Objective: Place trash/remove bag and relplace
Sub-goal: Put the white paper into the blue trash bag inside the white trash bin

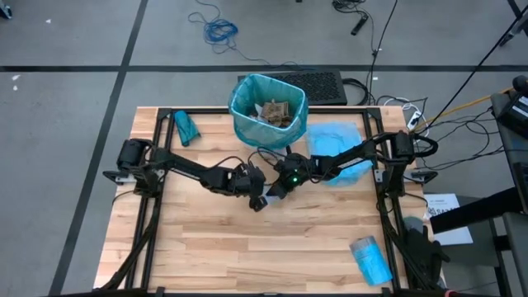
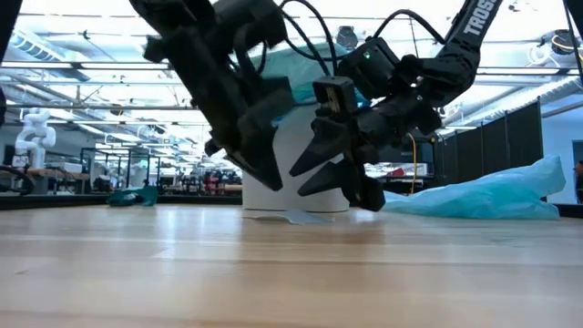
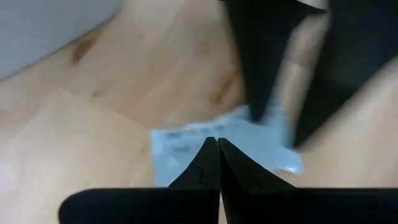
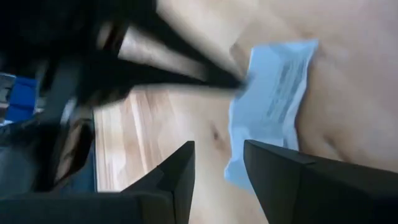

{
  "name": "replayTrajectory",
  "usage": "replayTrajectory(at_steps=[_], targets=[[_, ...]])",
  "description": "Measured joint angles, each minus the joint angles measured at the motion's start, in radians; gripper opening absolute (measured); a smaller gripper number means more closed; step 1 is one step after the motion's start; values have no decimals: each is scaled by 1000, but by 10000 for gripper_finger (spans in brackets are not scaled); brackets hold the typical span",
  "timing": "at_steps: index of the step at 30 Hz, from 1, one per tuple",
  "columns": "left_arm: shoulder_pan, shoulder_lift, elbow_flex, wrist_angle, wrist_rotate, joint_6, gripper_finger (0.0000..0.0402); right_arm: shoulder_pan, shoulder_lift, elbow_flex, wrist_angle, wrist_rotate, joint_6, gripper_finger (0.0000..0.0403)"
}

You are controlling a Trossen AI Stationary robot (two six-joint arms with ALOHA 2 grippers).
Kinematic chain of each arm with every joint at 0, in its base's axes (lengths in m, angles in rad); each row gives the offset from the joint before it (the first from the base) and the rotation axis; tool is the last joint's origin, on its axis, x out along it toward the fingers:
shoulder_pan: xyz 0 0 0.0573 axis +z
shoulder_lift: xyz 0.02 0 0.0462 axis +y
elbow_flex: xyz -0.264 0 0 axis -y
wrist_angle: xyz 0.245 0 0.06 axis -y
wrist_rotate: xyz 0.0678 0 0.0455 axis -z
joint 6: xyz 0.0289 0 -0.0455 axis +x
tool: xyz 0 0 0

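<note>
A pale blue scrap [image 3: 186, 142] of trash sits at the table's middle, in front of the white bin [image 1: 268, 111]. The bin has a teal bag and holds brown paper wads [image 1: 275, 111]. My left gripper [image 3: 217, 148] is shut above the scrap's near edge. My right gripper [image 4: 217, 165] faces it from the right. It is open, with its fingers [image 3: 264, 74] above the scrap. In the low view both grippers [image 2: 310, 173] hang just above the tabletop. My left gripper holds its shut fingertips just above the pale blue scrap, slanting down from the table's left. The scrap [image 4: 273, 106] spreads out beyond the tips toward my right gripper. It lies on the wood.
A loose light blue bag [image 1: 334, 148] lies on the table to the right of the bin. A teal roll [image 1: 186, 128] lies at the far left and a blue packet [image 1: 370, 260] at the near right. Bare wood [image 1: 247, 247] fills the near half.
</note>
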Motion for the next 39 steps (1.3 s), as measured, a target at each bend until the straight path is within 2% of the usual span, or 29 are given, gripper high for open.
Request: replayTrajectory(at_steps=[8,16,23,33,39], targets=[[56,39,1,-15,-18,32,0,85,0,0,-16,-17,42,130],[58,106,6,28,121,-37,0,164,-2,1,-90,52,97,130],[25,112,3,143,212,-108,0,176,-6,5,-163,62,98,130],[9,113,2,145,222,-127,0,181,-43,0,-255,63,109,130],[9,113,2,145,221,-126,0,196,-96,0,-418,59,95,130]])
